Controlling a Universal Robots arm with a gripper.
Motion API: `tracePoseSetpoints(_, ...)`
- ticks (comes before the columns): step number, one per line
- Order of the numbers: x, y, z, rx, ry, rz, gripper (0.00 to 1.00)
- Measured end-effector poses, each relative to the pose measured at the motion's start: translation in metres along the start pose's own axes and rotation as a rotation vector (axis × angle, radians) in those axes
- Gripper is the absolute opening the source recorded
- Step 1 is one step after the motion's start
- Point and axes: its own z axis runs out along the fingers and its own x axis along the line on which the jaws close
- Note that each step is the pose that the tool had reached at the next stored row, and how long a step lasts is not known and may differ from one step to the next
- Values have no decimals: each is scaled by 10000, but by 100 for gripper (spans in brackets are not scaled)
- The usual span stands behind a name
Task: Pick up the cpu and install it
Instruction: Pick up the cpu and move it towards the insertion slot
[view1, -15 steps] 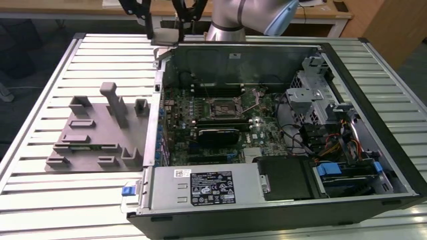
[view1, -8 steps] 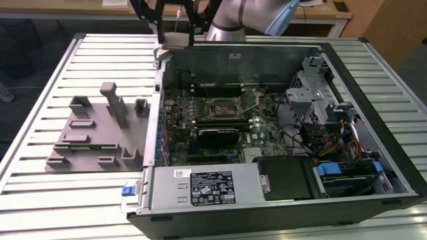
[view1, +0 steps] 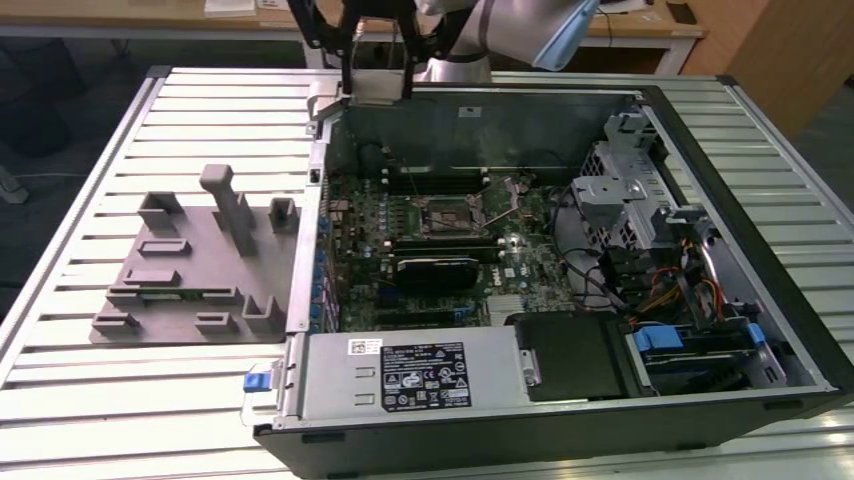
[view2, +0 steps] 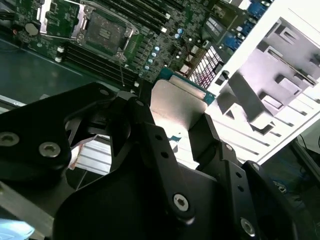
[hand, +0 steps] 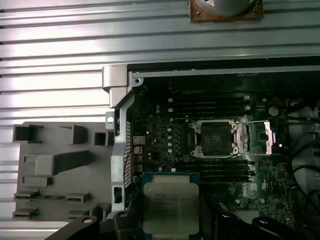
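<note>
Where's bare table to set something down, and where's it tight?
Free: table slats all round the grey tray, and the strip on the exterior view's right of the computer case. Crowded: inside the case, and the tray's blocks. The tool holds the chip above the case's corner.

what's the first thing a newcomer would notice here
An open computer case lies on the slatted table, motherboard bared, with the open cpu socket near its middle in the exterior view. Above the case's far edge the gripper holds the cpu between its fingers, the silvery top plain in the first wrist view. A grey holder tray sits on the exterior view's left of the case.
</note>
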Motion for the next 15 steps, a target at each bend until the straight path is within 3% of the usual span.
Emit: tracePoseSetpoints(15, -410, 4, 119, 3, 52, 4, 54)
